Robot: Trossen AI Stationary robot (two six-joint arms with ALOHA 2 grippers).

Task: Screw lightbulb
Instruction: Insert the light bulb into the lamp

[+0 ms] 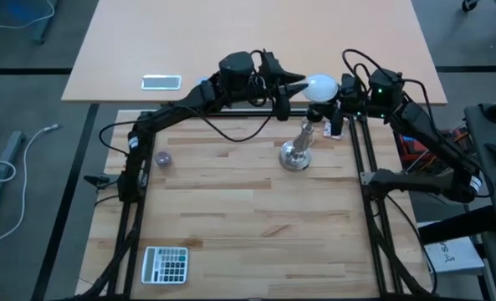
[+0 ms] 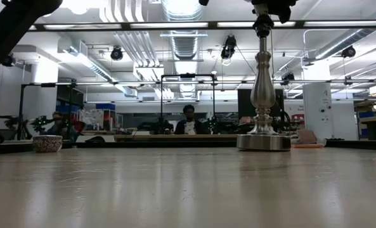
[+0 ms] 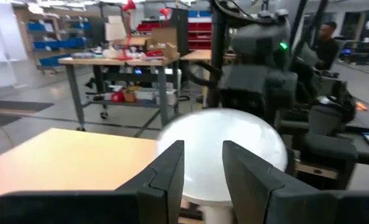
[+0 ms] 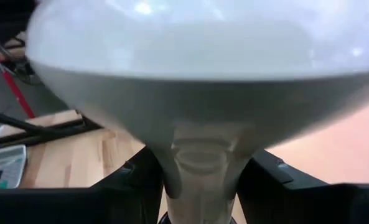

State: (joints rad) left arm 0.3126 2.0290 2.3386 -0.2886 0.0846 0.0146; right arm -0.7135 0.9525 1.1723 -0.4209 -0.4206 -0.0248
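Note:
The white frosted lightbulb (image 1: 320,88) is upright, globe up, over the top of the silver stand (image 1: 296,155), which rests on its round base on the wooden table; the stand also shows in the low view (image 2: 262,95). My right gripper (image 1: 340,96) is shut on the lightbulb (image 4: 172,56). My left gripper (image 1: 300,84) is level with the globe on its left side. Its fingers are a narrow gap apart (image 3: 203,168), with the globe (image 3: 228,134) just beyond them. The bulb's lower end and the stand's socket are hidden. My right gripper pinches the bulb's pale tapering neck (image 4: 200,165) just under the globe, between its two fingers (image 4: 268,183). The fingers come level from the table's right side and lie across the bulb. The bulb stands upright in the hold. My left gripper's fingertips (image 3: 172,165) are at the globe's left side; I cannot tell whether they touch it.
A calculator (image 1: 166,264) lies near the front left. A small round bowl (image 1: 164,158) sits at the left, also in the low view (image 2: 47,143). A phone (image 1: 161,81) lies on the far table. Small items (image 1: 331,130) sit behind the stand. People sit beyond the table (image 2: 189,120).

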